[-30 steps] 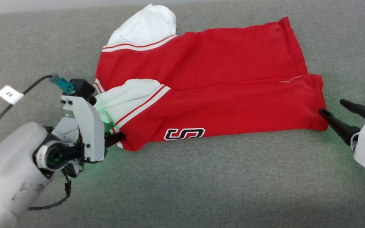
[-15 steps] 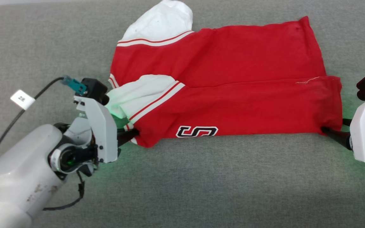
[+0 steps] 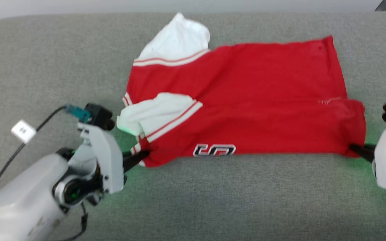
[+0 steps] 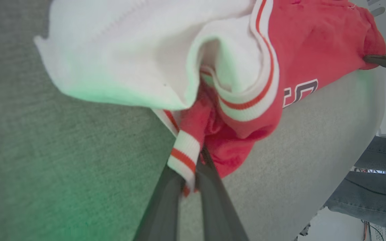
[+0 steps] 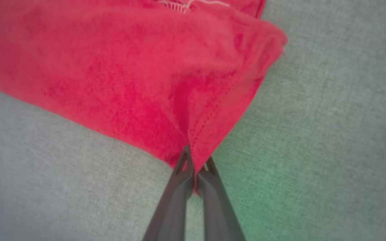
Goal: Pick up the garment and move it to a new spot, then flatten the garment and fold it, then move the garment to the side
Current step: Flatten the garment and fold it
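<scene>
The garment [image 3: 246, 100], a red jersey with white sleeves and striped trim, lies folded lengthwise on the grey cushion, part of a black white-outlined number at its near edge. My left gripper [image 3: 144, 155] is shut on the striped trim at its near left corner; in the left wrist view that gripper [image 4: 193, 167] pinches the trim of the garment [image 4: 313, 43]. At the near right corner, my right gripper [image 3: 354, 149] is shut on the red hem. The right wrist view shows the same gripper [image 5: 194, 164] clamping a corner of the garment [image 5: 112, 67], lifted slightly off the surface.
A wide grey fabric cushion [image 3: 213, 201] carries everything, with open room in front of the jersey. A black cable with a white tag [image 3: 22, 131] runs off the left arm. A person's legs in jeans [image 4: 377, 187] stand past the cushion's edge.
My right gripper moved onto the near right corner and shut on the hem. The head camera shifted, so the whole picture slid. The left gripper kept its hold.
</scene>
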You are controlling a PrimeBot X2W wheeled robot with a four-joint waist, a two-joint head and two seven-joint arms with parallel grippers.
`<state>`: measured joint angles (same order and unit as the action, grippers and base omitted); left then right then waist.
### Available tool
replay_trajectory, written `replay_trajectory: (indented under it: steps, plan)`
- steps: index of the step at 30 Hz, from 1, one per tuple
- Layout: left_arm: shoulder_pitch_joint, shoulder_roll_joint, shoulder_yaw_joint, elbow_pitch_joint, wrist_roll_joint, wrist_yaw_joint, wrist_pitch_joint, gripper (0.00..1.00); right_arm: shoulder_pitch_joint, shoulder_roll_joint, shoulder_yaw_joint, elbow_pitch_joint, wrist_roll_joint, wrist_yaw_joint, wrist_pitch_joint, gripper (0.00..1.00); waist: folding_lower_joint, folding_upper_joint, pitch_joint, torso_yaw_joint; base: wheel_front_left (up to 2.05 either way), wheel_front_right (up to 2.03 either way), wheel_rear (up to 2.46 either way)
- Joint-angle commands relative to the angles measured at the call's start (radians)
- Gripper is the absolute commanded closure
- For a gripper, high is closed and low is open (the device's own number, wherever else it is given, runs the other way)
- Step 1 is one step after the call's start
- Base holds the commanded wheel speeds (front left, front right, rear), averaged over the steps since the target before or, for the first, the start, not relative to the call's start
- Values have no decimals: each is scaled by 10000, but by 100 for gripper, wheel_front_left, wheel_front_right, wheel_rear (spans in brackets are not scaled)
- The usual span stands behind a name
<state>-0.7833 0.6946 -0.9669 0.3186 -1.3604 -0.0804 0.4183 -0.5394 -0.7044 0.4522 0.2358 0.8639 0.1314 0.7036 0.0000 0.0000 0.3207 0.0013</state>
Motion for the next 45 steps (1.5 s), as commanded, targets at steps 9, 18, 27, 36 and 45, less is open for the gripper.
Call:
replay_trajectory:
  steps: [9, 18, 27, 36, 45]
  plan:
    - [1648, 1426, 6, -2023, 219, 616, -876, 100, 2678, -740, -1055, -1986, 148, -16, 174, 100, 0, 0, -263, 104, 0, 0, 0]
    - [2433, 2022, 189, -3191, 248, 1461, -1585, 0, 4113, 25, -2831, -3455, -827, -16, -334, 0, 0, 0, -193, 70, 0, 0, 0]
    - [2949, 2451, 911, -3748, 688, 2431, -3411, 0, 3617, 1697, -4191, -3931, -2860, -16, -2231, 0, 0, 0, -139, -86, 0, 0, 0]
    - [2019, 1814, 1206, -3084, 1988, 2587, -4860, 0, 2813, 3314, -3618, -2376, -4766, -16, -5528, 0, 0, 0, -14, -547, 0, 0, 0]
    - [-1077, 820, 1438, -840, 3303, 1972, -4833, 0, 1858, 4726, -3949, -1443, -4950, -16, -8171, 0, 0, 0, 643, -1867, 0, 0, 0]
